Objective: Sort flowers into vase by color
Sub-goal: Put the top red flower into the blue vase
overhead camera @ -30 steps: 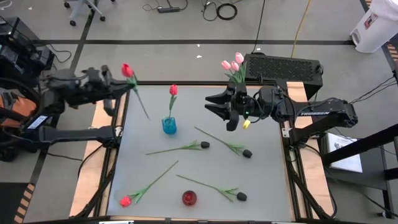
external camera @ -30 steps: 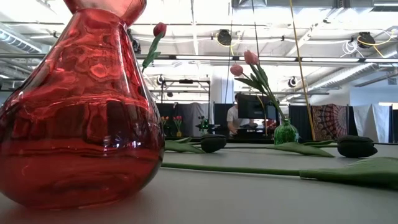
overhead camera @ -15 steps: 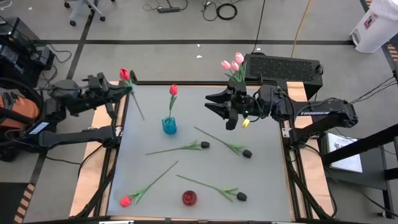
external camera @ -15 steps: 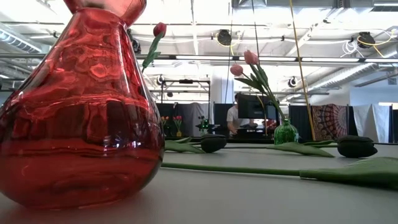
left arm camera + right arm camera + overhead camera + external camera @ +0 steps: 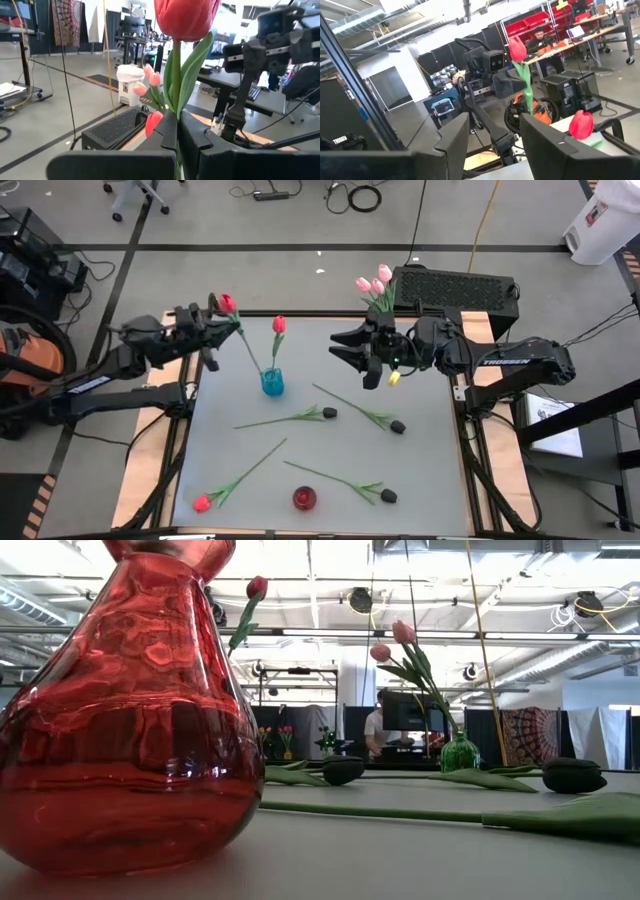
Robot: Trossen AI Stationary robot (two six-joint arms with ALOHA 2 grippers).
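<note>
My left gripper point(image 5: 214, 324) is shut on a red tulip point(image 5: 228, 303) over the table's far left corner. The tulip's stem slants down toward the blue vase point(image 5: 271, 383), where another red tulip point(image 5: 278, 325) stands. My right gripper point(image 5: 346, 350) hovers open and empty above the far right of the table. Pink tulips point(image 5: 375, 284) stand in a green vase point(image 5: 460, 752) at the far edge. Three black tulips point(image 5: 329, 413), point(image 5: 397, 426), point(image 5: 388, 496) and one red tulip point(image 5: 202, 502) lie flat on the table. The red vase point(image 5: 304, 498) stands near the front edge. My left gripper pinches the red tulip's stem point(image 5: 176, 95) and a leaf between its two fingers, a short way below the head point(image 5: 186, 17). The fingers come level from the table's left, across the stem. The tulip is lifted clear, head up, its lower stem point(image 5: 254, 357) hanging slanted toward the blue vase.
A black box point(image 5: 455, 288) sits beyond the table's far right corner. In the low view the red vase point(image 5: 130, 710) fills the left. The table's grey top point(image 5: 430, 470) shows bare on the right side.
My left gripper has sunk and gone toward the table's right, toward the blue vase, still shut on the red tulip. The tulip has travelled with it, its stem's lower end now close by the vase's mouth.
</note>
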